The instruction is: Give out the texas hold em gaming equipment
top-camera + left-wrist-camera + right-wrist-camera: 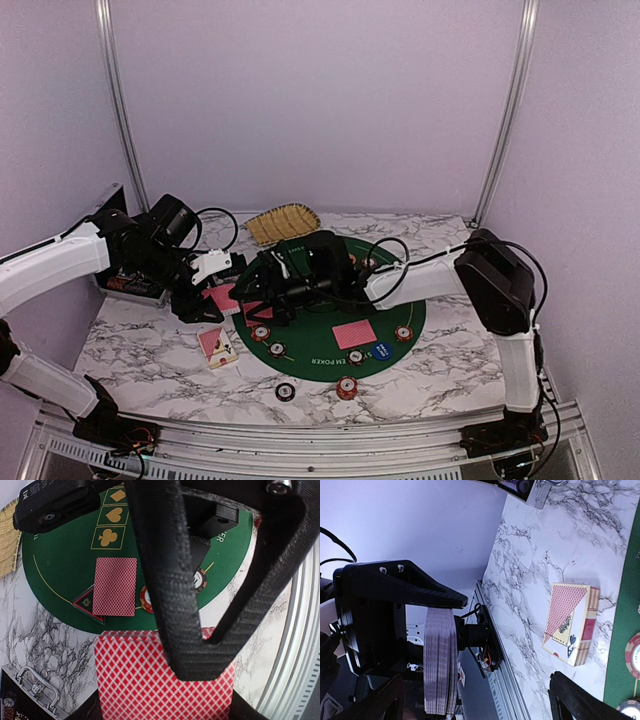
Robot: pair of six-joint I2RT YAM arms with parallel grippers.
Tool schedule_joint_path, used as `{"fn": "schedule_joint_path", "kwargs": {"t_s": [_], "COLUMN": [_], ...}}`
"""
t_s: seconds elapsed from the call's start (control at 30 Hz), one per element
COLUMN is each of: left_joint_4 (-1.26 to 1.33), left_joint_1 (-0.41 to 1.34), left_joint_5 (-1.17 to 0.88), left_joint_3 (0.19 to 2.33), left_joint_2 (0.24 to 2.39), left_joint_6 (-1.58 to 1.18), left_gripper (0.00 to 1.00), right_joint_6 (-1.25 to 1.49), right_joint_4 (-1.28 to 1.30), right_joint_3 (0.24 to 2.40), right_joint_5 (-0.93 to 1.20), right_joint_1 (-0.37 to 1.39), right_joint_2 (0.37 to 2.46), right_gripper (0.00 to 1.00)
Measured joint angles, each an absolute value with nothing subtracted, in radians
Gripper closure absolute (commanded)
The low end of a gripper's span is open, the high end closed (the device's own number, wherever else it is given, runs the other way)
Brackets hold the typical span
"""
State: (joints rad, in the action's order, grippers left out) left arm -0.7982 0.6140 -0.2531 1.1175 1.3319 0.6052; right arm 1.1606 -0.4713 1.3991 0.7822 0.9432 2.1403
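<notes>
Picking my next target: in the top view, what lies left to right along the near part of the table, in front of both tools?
Red-patterned cardboard playing-card box → dark round poker chip → front red-and-white striped poker chip → blue round button → rightmost red-and-white striped poker chip.

White words "EM POKER" on the near rim of the green mat, yellow diamond, heart and club signs in boxes on the mat, letter A and a spade on the card box
</notes>
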Motion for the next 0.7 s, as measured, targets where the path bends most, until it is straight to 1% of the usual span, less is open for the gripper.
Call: {"fn": "schedule_joint_path", "kwargs": {"t_s": [0.3, 0.7], "left_joint_4": [-0.798, -0.798], "left_joint_1": [0.614, 0.614], "left_joint_5": [-0.253, -0.253], "left_joint_3": [1.118, 1.118], "left_joint_2": [1.337, 1.337], "left_joint_6": [0.604, 0.601], "left_gripper": [1.00, 1.00], "right_joint_6": [1.191, 1.225], "right_joint_4": [-0.493, -0.492], "right_joint_3": [1.511, 1.634], "right_joint_5": [0.797, 0.806], "right_joint_1": [0.957, 0.981], "right_joint_2": [2.217, 2.325], "right_gripper": [0.02, 0.05]}}
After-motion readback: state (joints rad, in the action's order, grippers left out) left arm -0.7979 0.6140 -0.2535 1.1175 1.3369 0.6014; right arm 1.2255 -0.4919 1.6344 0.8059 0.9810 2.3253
